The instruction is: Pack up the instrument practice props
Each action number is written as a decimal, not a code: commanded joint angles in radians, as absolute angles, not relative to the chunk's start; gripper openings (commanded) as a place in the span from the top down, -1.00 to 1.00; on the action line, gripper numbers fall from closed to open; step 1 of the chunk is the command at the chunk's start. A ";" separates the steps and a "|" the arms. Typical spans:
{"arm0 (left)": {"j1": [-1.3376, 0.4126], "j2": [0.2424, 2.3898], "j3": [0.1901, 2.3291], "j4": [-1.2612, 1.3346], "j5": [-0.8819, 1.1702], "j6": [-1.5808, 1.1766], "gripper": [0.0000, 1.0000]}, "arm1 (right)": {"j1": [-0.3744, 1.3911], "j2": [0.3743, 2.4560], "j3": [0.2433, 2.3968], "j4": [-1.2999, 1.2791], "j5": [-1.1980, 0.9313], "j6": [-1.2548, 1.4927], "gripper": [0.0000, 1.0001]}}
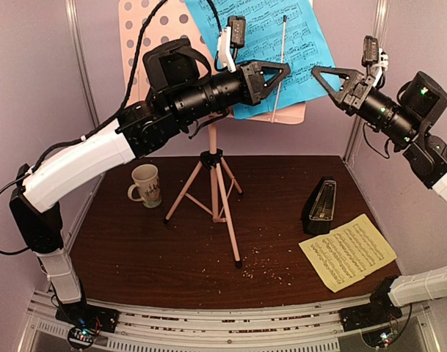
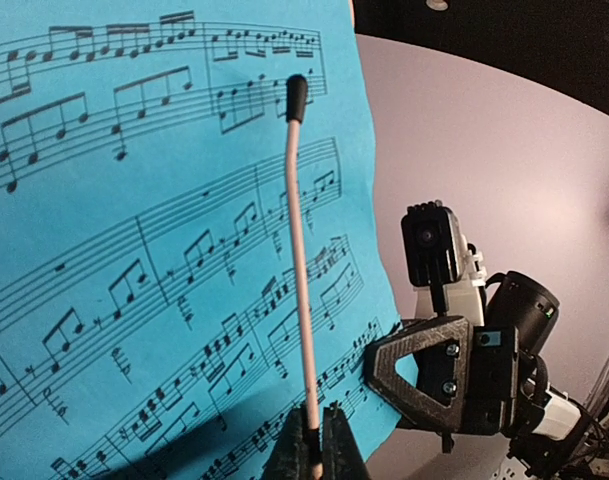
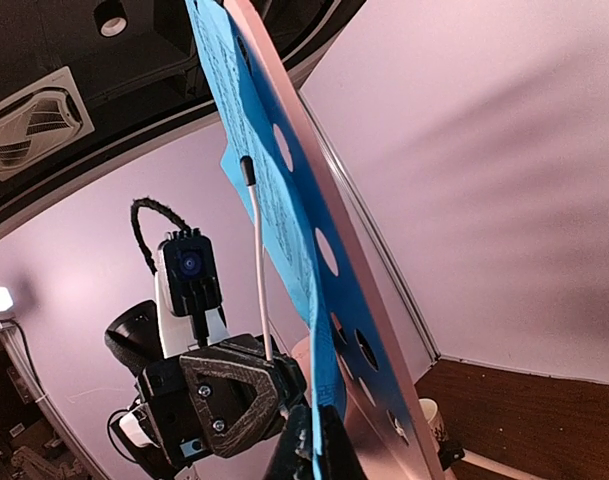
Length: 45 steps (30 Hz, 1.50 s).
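Observation:
A pink perforated music stand (image 1: 146, 29) rises on tripod legs (image 1: 212, 194) at the back of the table, with a blue sheet-music page (image 1: 296, 37) on it. A thin pink page-holder rod (image 1: 280, 59) lies across the page. My left gripper (image 1: 283, 72) is shut on that rod (image 2: 296, 250) near its middle, as the left wrist view (image 2: 319, 450) shows. Shut on the blue page's (image 3: 234, 90) right edge is my right gripper (image 1: 315, 71), with its jaws (image 3: 319, 450) pinching the paper in front of the stand plate (image 3: 309, 195). A black metronome (image 1: 320, 207) and a yellow page (image 1: 348, 251) lie on the table.
A beige mug (image 1: 146, 185) stands left of the tripod legs on the brown table (image 1: 135, 249). Crumbs lie scattered near the front. Pale walls enclose the back and both sides. The two grippers face each other a few centimetres apart.

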<state>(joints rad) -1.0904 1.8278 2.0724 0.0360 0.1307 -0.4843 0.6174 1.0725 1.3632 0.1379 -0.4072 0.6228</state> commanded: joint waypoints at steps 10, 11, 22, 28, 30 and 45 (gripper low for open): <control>-1.095 1.815 2.065 0.112 0.118 -0.473 1.00 | 0.624 0.860 1.182 0.241 0.085 0.642 1.00; -1.095 1.815 2.066 0.111 0.118 -0.474 1.00 | 0.624 0.841 1.170 0.232 0.142 0.648 1.00; -1.095 1.794 2.036 0.127 0.136 -0.477 0.25 | 0.624 0.702 1.070 0.034 0.546 0.720 1.00; -1.093 1.729 1.951 0.159 0.175 -0.471 -0.22 | 0.624 0.610 0.968 -0.097 0.618 0.815 1.00; -1.092 1.699 1.903 0.158 0.183 -0.473 -0.30 | 0.623 0.581 0.933 -0.176 0.628 0.875 1.00; -1.090 1.447 1.545 0.165 0.211 -0.500 -0.41 | 0.624 0.364 0.652 -0.626 0.655 1.413 1.00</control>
<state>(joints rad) -1.0924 1.5028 1.6073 0.1272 0.1902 -0.4934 0.6205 0.3901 0.6922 -0.5076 0.6422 1.2396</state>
